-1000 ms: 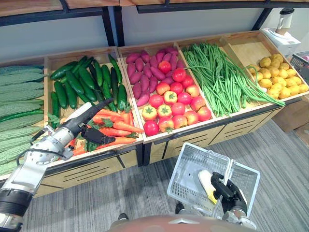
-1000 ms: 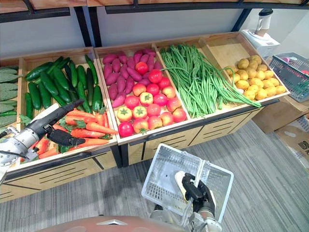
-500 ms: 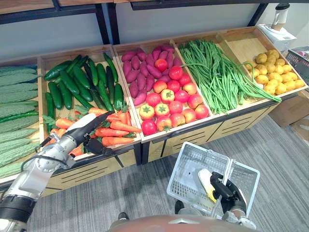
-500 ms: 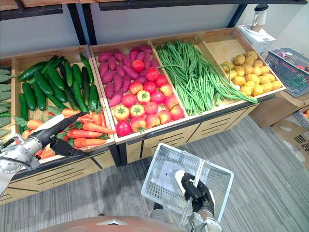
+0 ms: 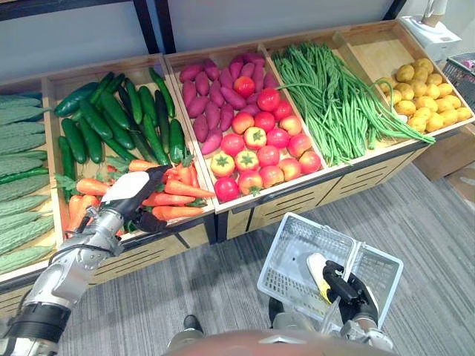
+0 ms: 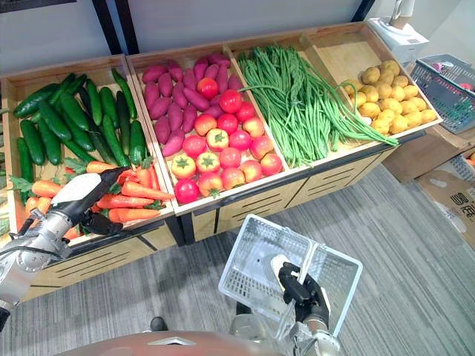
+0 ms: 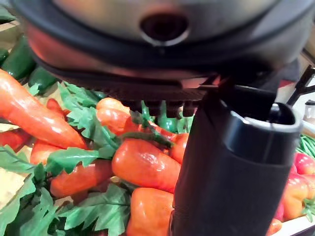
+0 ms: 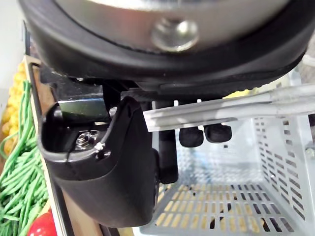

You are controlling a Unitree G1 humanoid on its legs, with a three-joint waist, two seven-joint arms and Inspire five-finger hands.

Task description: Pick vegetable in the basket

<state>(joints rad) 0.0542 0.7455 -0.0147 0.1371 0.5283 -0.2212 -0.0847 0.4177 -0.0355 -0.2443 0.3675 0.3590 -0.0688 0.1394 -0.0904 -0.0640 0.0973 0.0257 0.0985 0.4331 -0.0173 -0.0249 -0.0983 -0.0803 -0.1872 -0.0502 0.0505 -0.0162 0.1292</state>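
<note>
My left arm extends forward from the lower left, the left hand held flat with fingers straight and thumb splayed aside. Low on the right, my right hand has its fingers curled round the basket handle.

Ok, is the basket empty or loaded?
Loaded: the basket has a white-and-yellow item in it; the right hand holds it.

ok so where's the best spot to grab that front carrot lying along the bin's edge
Take the front carrot at its thick orange middle, not the thin tip pointing toward the tomatoes. It lies flat along the bin's front lip with other carrots packed behind, so probably come from above, fingers straddling its width.
</note>
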